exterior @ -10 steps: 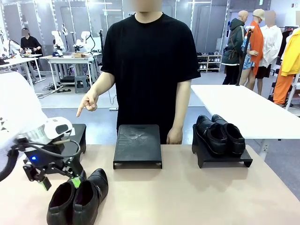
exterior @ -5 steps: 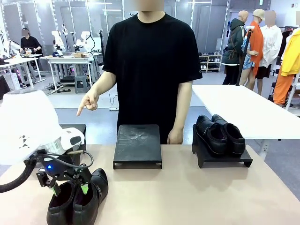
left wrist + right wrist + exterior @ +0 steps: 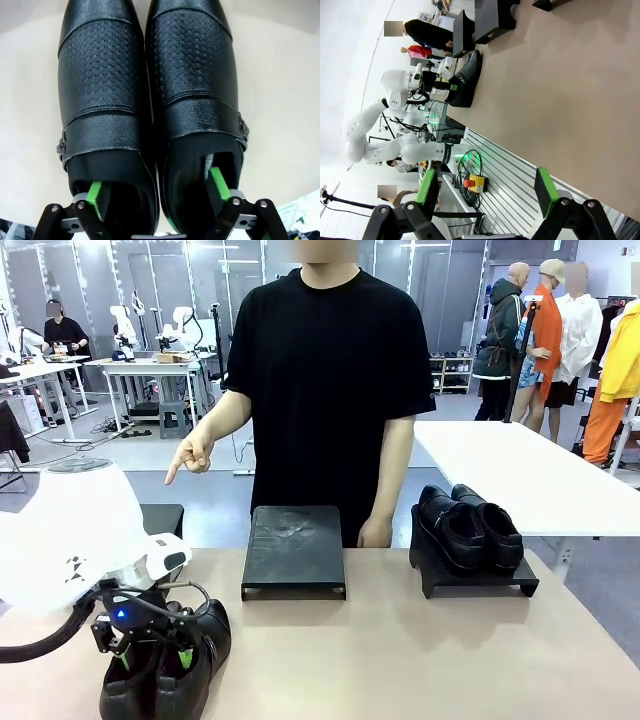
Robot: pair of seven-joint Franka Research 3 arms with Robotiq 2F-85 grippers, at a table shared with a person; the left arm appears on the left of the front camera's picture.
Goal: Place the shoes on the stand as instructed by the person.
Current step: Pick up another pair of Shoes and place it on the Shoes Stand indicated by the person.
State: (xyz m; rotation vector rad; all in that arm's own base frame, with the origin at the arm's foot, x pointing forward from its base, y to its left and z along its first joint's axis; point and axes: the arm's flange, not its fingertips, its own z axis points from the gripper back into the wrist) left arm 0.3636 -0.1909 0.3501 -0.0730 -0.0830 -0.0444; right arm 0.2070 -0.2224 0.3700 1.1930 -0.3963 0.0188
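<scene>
A pair of glossy black shoes [image 3: 160,675] stands side by side at the near left of the table. My left gripper [image 3: 150,655] is lowered onto them. In the left wrist view the gripper [image 3: 156,187] is open, with one green pad [image 3: 95,194] inside the left shoe [image 3: 102,100] and the other pad inside the right shoe [image 3: 197,90]; the shoes' adjoining inner walls lie between the pads. A second pair of shoes [image 3: 470,528] rests on the right stand [image 3: 478,585]. The person's hand [image 3: 190,455] points down toward the left stand [image 3: 165,520]. My right gripper [image 3: 485,187] is open and holds nothing.
A bare black middle stand [image 3: 294,550] sits at the table's far edge before the person. The person's other hand [image 3: 374,532] rests beside it. A white table [image 3: 520,470] stands behind at the right. The tan tabletop [image 3: 400,650] is bare in front.
My left gripper has moved right and down, from above the shoes to having its fingers inside the two shoe openings. The person keeps pointing.
</scene>
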